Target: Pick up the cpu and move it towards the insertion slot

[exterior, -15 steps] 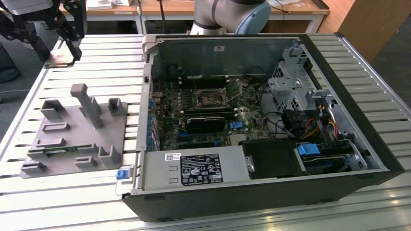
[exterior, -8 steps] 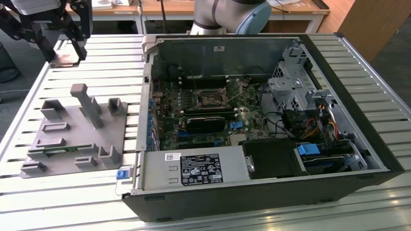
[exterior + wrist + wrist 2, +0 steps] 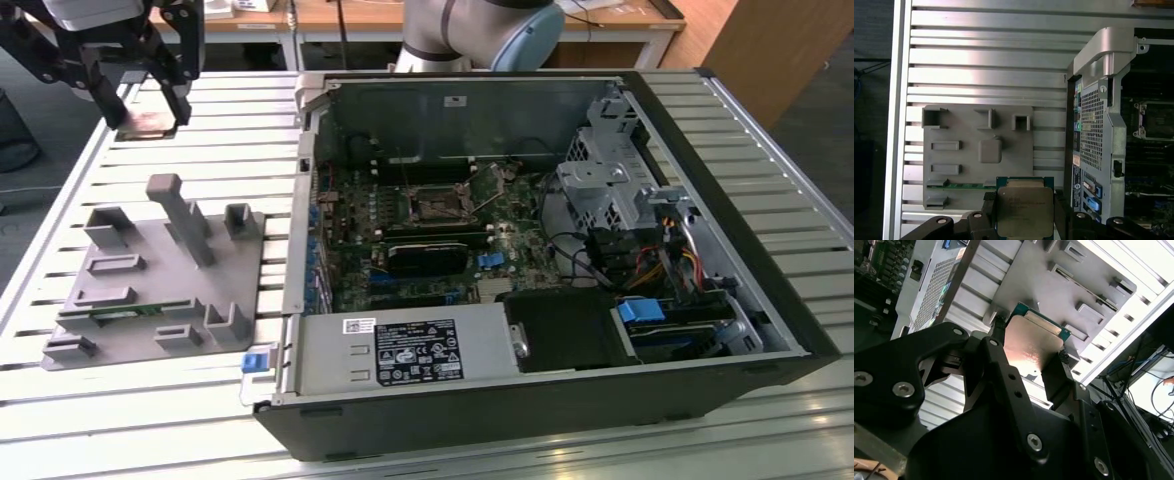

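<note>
The cpu (image 3: pixel 144 125) is a flat square chip with a shiny metal top, held above the slatted table at the exterior view's far left. My gripper (image 3: pixel 144 112) is shut on it, one black finger on each of two opposite edges. Both wrist views show the cpu (image 3: pixel 1031 342) (image 3: pixel 1024 207) clamped between the fingers (image 3: pixel 998 326), with the grey fixture below it. The insertion slot (image 3: pixel 438 203) is a square black socket in a silvery frame on the motherboard inside the open case, well off toward the exterior view's right of the gripper. It also appears in the first wrist view as the insertion slot (image 3: pixel 1154 120).
A grey parts fixture (image 3: pixel 147 270) with upright posts lies on the table under and in front of the gripper, holding a narrow green strip (image 3: pixel 114 315). The open computer case (image 3: pixel 400 350) has raised walls, a drive cage and cables around the motherboard.
</note>
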Action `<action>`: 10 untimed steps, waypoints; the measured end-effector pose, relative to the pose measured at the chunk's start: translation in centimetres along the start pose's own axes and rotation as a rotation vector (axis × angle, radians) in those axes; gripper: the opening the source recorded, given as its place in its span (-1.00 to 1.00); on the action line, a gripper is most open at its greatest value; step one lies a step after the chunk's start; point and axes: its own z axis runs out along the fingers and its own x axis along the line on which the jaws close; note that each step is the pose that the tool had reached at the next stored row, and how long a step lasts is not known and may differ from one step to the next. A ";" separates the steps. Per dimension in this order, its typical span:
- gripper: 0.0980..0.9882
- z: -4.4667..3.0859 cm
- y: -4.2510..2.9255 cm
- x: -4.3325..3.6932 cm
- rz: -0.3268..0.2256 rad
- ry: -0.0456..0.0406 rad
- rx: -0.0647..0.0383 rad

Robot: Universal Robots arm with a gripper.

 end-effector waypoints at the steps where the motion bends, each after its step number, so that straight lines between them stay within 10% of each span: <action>1: 0.00 0.00 0.00 -0.12 0.000 0.0000 0.000; 10: 0.00 0.00 -0.03 -1.39 0.000 -0.0001 0.000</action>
